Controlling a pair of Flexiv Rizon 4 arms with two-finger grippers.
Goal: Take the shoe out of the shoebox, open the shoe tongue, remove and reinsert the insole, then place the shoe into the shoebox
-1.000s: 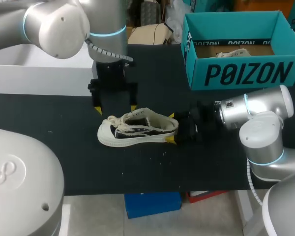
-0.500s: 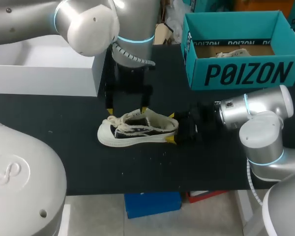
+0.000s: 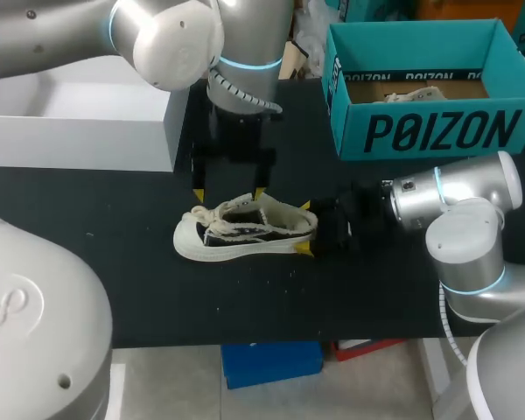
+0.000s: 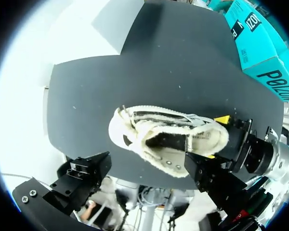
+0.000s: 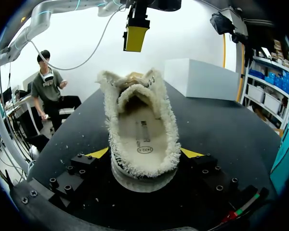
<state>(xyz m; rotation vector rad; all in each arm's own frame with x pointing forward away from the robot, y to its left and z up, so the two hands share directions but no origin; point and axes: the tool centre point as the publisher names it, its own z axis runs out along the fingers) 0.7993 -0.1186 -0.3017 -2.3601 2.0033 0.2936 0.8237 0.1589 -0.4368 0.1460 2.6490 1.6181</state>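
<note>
Shoe [image 3: 245, 230] on my feed stands upright on its sole on the black table [image 3: 245, 297], out of the teal shoebox [image 3: 437, 131] and well apart from it, toe towards my left side and heel towards my right. My right gripper [image 3: 304, 228] comes in low along the table and is clenched on the heel. In the right wrist view one yellow fingertip [image 5: 98, 153] presses each flank of the heel, and the shoe's mouth opens straight towards that camera. Through it I can see the insole [image 5: 143, 132] lying flat inside, ringed by the frayed cream collar. The laces [image 3: 206, 215] lie loose over the front of the shoe. My left gripper [image 3: 229, 193] hangs above the laced part with its jaws released and spread wide. The left wrist view looks down on the shoe lying between and below those fingers, and neither one touches it. From the right wrist view one yellow tip of that gripper shows in the air over the toe end, clear of the shoe. The shoebox stands open at the far right of the table with something pale [image 3: 411, 93] inside that I cannot make out. A white box [image 3: 79, 136] sits at the far left, beyond the left gripper.
</note>
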